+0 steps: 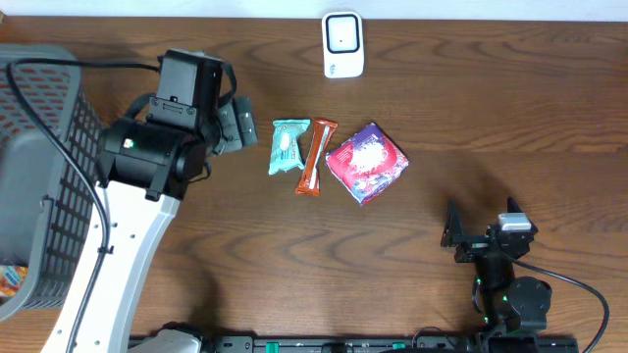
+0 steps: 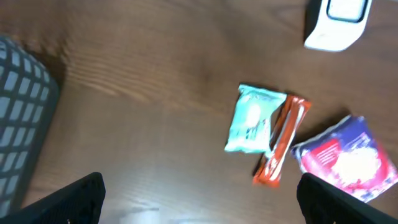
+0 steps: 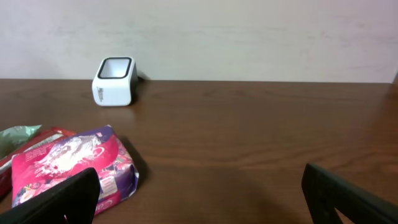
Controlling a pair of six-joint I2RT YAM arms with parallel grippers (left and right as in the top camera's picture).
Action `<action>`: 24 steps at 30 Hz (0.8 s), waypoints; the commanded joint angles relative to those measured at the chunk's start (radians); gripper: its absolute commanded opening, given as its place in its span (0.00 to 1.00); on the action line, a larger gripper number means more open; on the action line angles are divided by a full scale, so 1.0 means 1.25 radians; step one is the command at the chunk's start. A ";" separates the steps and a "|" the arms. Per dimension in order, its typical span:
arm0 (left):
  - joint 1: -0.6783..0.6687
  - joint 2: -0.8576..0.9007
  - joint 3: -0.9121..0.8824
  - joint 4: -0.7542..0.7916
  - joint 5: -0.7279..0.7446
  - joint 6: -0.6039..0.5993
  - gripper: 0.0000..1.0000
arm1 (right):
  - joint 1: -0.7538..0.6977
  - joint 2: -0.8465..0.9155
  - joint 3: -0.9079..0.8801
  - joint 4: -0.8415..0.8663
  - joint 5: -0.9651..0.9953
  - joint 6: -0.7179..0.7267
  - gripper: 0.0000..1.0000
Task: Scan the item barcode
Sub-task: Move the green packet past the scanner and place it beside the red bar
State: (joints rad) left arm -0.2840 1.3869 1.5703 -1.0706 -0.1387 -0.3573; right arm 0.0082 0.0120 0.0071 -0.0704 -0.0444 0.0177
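Teal sachet point(image 1: 287, 145): flat, crimped ends, pale label patch, lying on the table point(image 1: 510, 118) just ahead of the left gripper point(image 1: 247, 125), whose jaws are spread wide and empty; its far edge touches an orange bar point(image 1: 316, 157); the right gripper point(image 1: 451, 235), well apart, is likewise spread and holds nothing.

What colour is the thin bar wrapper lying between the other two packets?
Orange-red bar wrapper, clearest in the overhead view.

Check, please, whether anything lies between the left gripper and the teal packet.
Nothing visible does: only bare table separates the left gripper from the teal packet. The orange bar lies against the packet's far side, away from the gripper.
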 commanded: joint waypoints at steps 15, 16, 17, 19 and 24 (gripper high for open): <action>0.360 -0.001 0.018 0.036 -0.052 -0.079 0.98 | 0.005 -0.004 -0.001 -0.003 0.004 0.009 0.99; 0.405 -0.001 0.018 0.044 -0.051 -0.112 0.98 | 0.005 -0.004 -0.001 -0.003 0.004 0.009 0.99; 0.437 -0.001 0.018 0.048 -0.051 -0.138 0.98 | 0.005 -0.005 -0.001 -0.003 0.004 0.009 0.99; 0.492 -0.001 0.018 0.054 -0.051 -0.173 0.98 | 0.005 -0.004 -0.001 -0.003 0.004 0.009 0.99; 0.599 -0.001 0.018 0.075 -0.020 -0.182 0.98 | 0.005 -0.004 -0.001 -0.003 0.004 0.009 0.99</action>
State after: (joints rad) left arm 0.4145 1.3869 1.5703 -0.9840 -0.1864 -0.5453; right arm 0.0082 0.0120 0.0071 -0.0704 -0.0444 0.0177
